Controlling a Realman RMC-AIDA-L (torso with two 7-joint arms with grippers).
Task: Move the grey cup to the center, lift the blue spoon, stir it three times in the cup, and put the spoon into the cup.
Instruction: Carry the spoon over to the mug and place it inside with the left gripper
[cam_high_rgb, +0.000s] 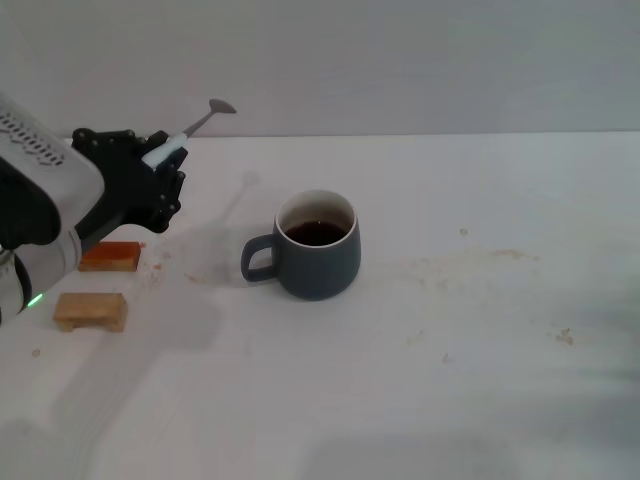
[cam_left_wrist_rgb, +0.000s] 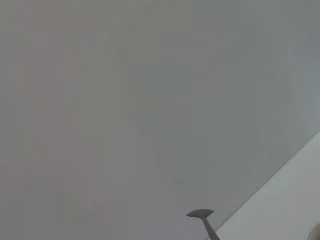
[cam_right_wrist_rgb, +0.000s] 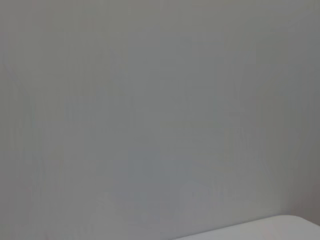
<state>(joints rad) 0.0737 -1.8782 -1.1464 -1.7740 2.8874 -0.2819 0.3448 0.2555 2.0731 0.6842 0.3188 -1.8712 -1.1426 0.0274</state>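
The grey cup (cam_high_rgb: 318, 248) stands near the middle of the white table, handle to the left, with dark liquid inside. My left gripper (cam_high_rgb: 160, 165) is raised at the left, well left of the cup, and is shut on the blue spoon (cam_high_rgb: 190, 130). The pale blue handle sits in the fingers, and the grey metal neck and bowl point up and to the right. The spoon's bowl also shows in the left wrist view (cam_left_wrist_rgb: 201, 214) against the wall. The right gripper is out of view.
An orange-brown block (cam_high_rgb: 110, 257) and a tan block (cam_high_rgb: 91, 311) lie on the table (cam_high_rgb: 480, 350) at the left, below my left arm. Faint stains mark the table right of the cup. A grey wall stands behind.
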